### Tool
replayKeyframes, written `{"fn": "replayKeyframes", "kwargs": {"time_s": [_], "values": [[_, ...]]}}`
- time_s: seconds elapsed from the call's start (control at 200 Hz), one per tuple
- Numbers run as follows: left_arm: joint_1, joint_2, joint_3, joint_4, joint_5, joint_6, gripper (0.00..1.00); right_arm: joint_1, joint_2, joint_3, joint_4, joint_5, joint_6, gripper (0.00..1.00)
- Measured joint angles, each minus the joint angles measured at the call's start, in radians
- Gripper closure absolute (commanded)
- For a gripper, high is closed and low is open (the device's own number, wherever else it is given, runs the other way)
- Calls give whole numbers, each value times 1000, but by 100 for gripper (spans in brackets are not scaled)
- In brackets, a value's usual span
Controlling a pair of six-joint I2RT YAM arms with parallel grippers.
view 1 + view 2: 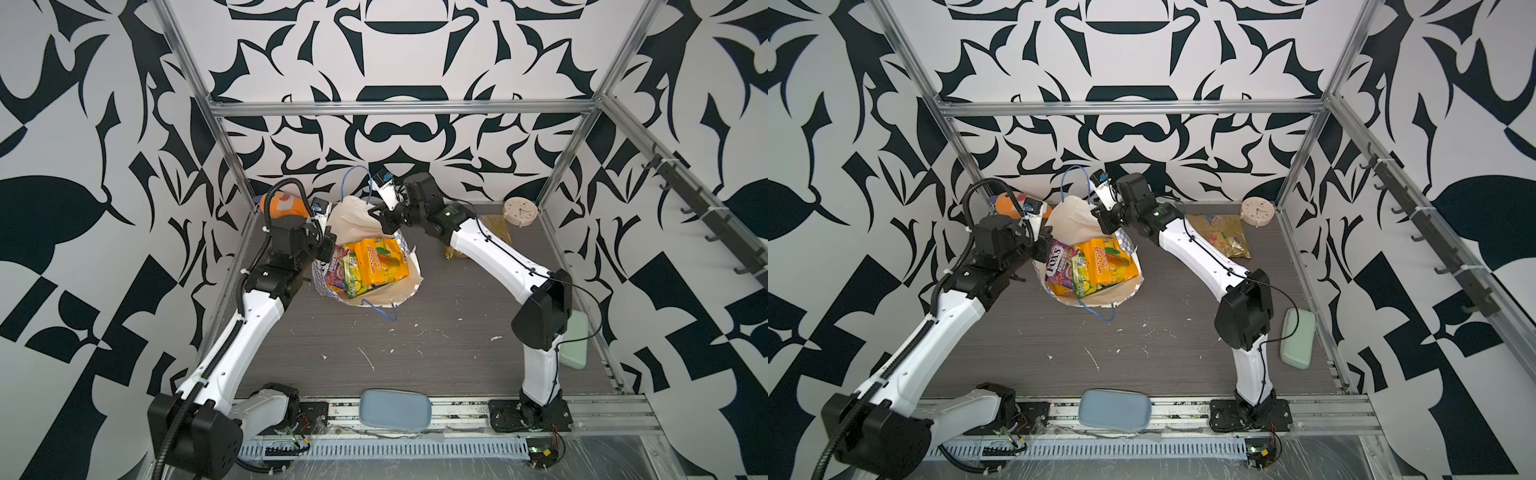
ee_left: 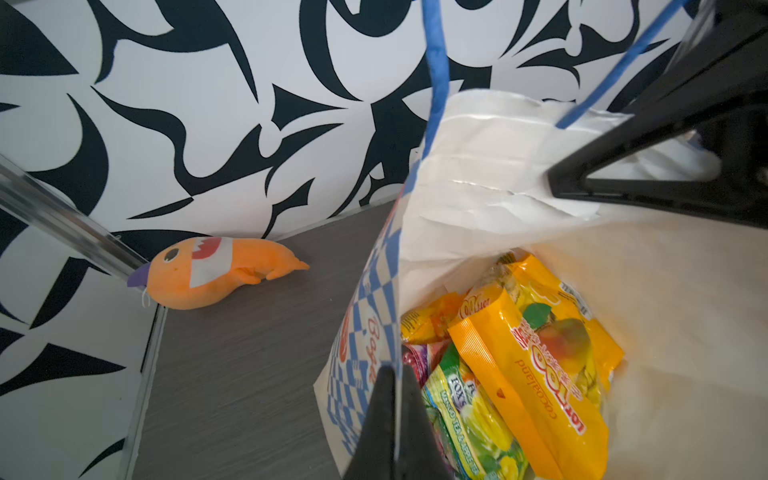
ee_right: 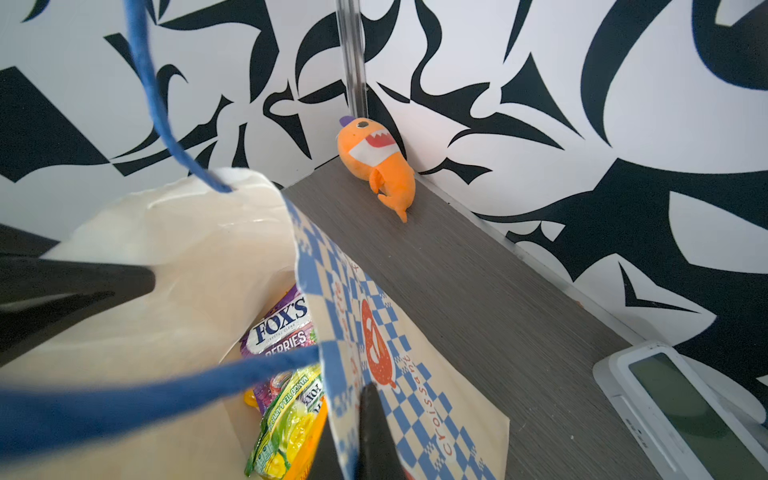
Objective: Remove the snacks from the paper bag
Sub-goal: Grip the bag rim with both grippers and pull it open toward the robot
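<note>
The paper bag (image 1: 353,220) (image 1: 1071,216) stands open at the back middle of the table, its blue cord handles loose. Inside lie snacks: a yellow-orange mango packet (image 1: 378,259) (image 2: 540,365), a green-yellow packet (image 1: 1086,276) (image 3: 286,424) and a purple FOX'S packet (image 1: 1057,266) (image 3: 282,328). My left gripper (image 1: 328,249) (image 2: 395,370) is shut on the bag's checkered left rim. My right gripper (image 1: 376,216) (image 3: 357,399) is shut on the opposite rim, one finger inside and one outside. A large olive-gold packet (image 1: 1223,235) lies flat on the table at the back right, outside the bag.
An orange plush toy (image 1: 284,205) (image 2: 216,270) lies in the back left corner. A round cream clock (image 1: 1258,212) stands back right. A white digital clock (image 3: 685,415) shows in the right wrist view. A blue case (image 1: 395,409) lies at the front edge, a green case (image 1: 1296,338) at the right.
</note>
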Motion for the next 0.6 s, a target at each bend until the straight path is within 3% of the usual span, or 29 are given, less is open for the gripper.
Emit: {"fn": "replayKeyframes", "kwargs": {"time_s": [0.1, 0.2, 0.285, 0.42, 0.6], "values": [[-36, -53, -41, 3, 0, 5, 100, 1, -57, -79, 34, 4, 5, 96], [-77, -77, -64, 5, 0, 7, 100, -3, -96, -125, 56, 31, 21, 66], [-107, -79, -73, 10, -2, 6, 100, -1, -128, -140, 62, 74, 40, 50], [-146, -80, -92, 34, -9, 2, 100, 4, -227, -190, 63, 149, 93, 40], [-172, -90, -117, 72, -23, -5, 100, 30, -452, -360, 79, 174, 129, 38]]}}
